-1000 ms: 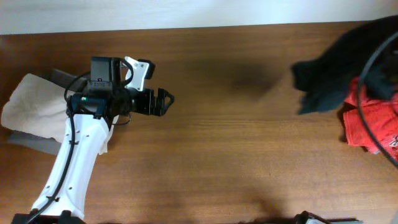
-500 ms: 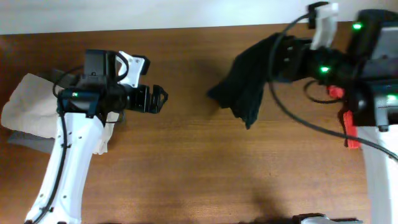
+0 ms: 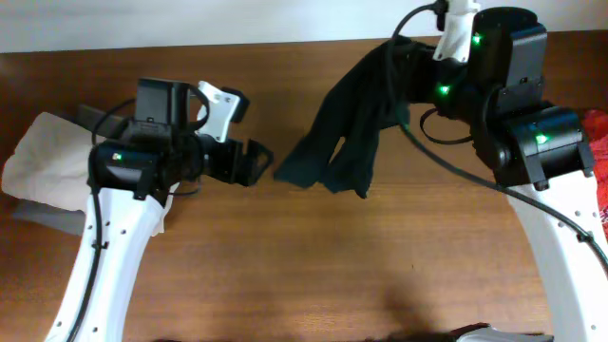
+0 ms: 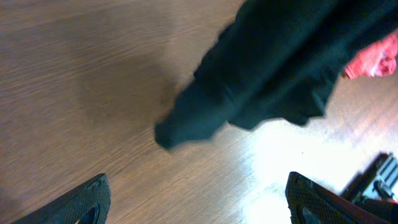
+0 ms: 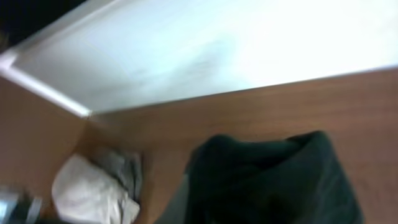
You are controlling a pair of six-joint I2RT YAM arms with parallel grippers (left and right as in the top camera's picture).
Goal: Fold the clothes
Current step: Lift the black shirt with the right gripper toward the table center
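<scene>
The clothes, a black T-shirt [image 3: 353,128], hang bunched from my right gripper [image 3: 407,68] at the back of the table. The shirt's lower end [image 3: 294,173] trails down to the left, well above the wood. That gripper is shut on the shirt, and the fabric hides its fingers. In the right wrist view the dark cloth [image 5: 273,180] fills the bottom. My left gripper [image 3: 255,161] stands open just left of the shirt's low end, apart from it. In the left wrist view the shirt [image 4: 280,68] hangs ahead of the open gripper [image 4: 199,205], with bare wood between the fingertips [image 4: 87,200].
A beige garment [image 3: 43,161] lies over a grey one [image 3: 47,217] at the table's left edge, under the left arm. A red garment [image 3: 600,142] lies at the far right edge. The white wall [image 5: 217,50] runs along the table's back.
The right arm has swung in from the right, carrying the black shirt left to the table's middle. The left gripper has shifted a little to the right, towards the shirt.
</scene>
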